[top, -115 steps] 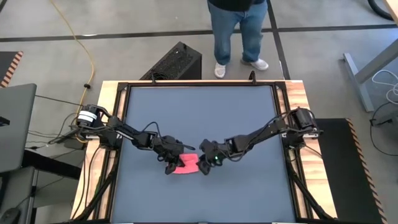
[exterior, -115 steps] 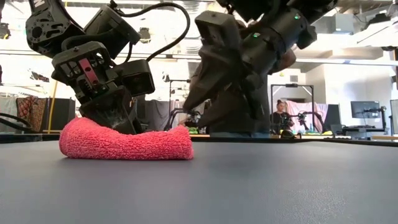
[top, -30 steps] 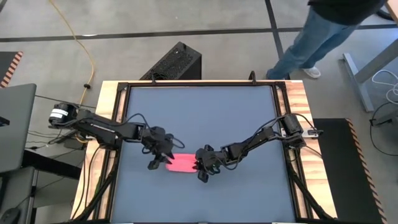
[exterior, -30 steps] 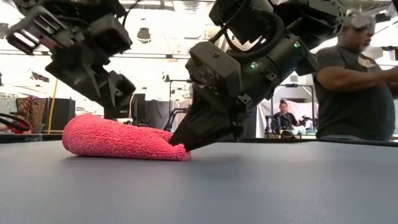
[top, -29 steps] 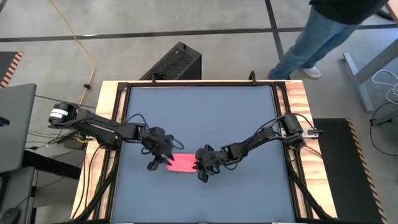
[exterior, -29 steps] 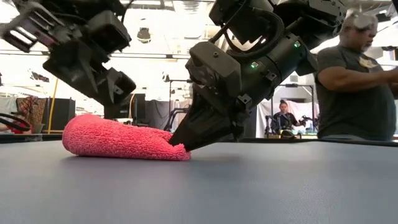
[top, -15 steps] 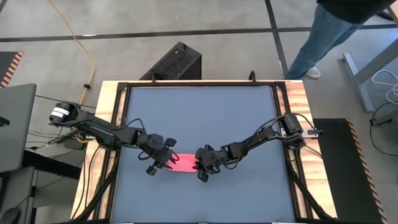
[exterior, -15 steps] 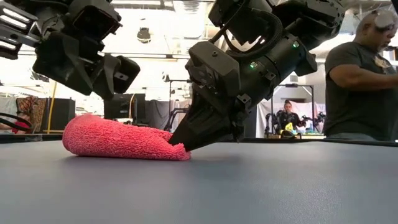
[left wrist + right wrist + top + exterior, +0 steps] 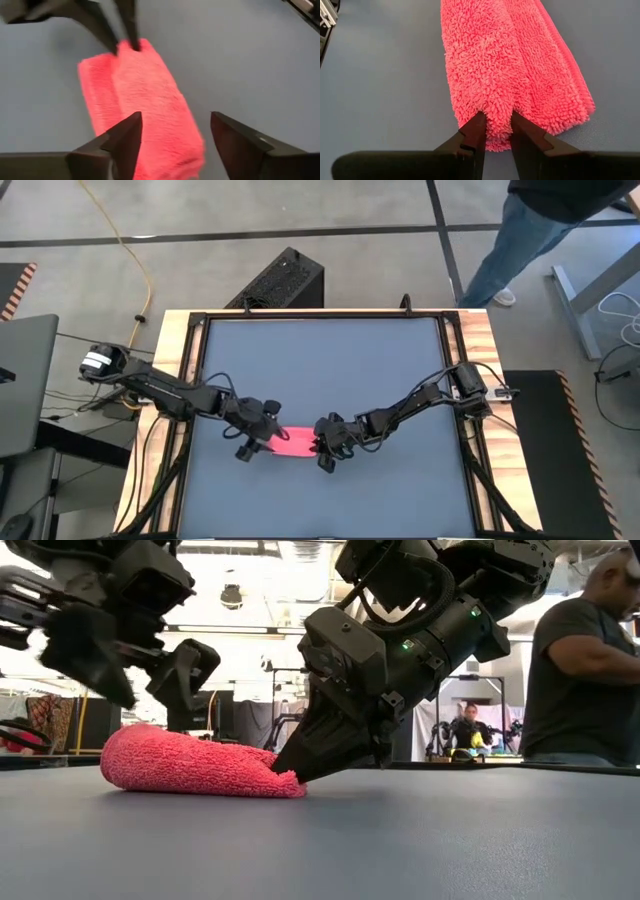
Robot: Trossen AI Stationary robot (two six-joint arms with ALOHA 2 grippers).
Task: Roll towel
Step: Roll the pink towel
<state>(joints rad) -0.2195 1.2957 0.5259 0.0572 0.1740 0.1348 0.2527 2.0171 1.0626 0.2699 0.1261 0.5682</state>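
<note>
From overhead I see the towel [image 9: 291, 442] lying as a short pink roll on the dark grey table [image 9: 320, 370], nearer the table's front edge than its back. The left gripper [image 9: 256, 438] sits at the towel's left end, and the right gripper [image 9: 325, 446] is at the towel's right end. A person's legs [image 9: 515, 240] show on the floor beyond the table's far right corner.

From table height, I read the towel [image 9: 195, 764] as a low bundle flat on the table [image 9: 400, 840], thicker at one end and tapering toward the other. The right gripper [image 9: 292, 772] comes down to the tapered end with its tip on the cloth. The left gripper [image 9: 150, 680] hangs above the thick end of the towel, clear of it, fingers spread apart. A person [image 9: 590, 660] stands behind the table.

Through my left wrist camera, the left gripper [image 9: 175, 145] stands wide, with its two fingers on either side of the towel [image 9: 142, 105] and not pressing it; the other arm's tips meet the far end.

Through my right wrist camera, the right gripper [image 9: 496, 131] is narrow, with its fingers [image 9: 472, 135] pinching a fold at the towel's [image 9: 505, 65] near end.
</note>
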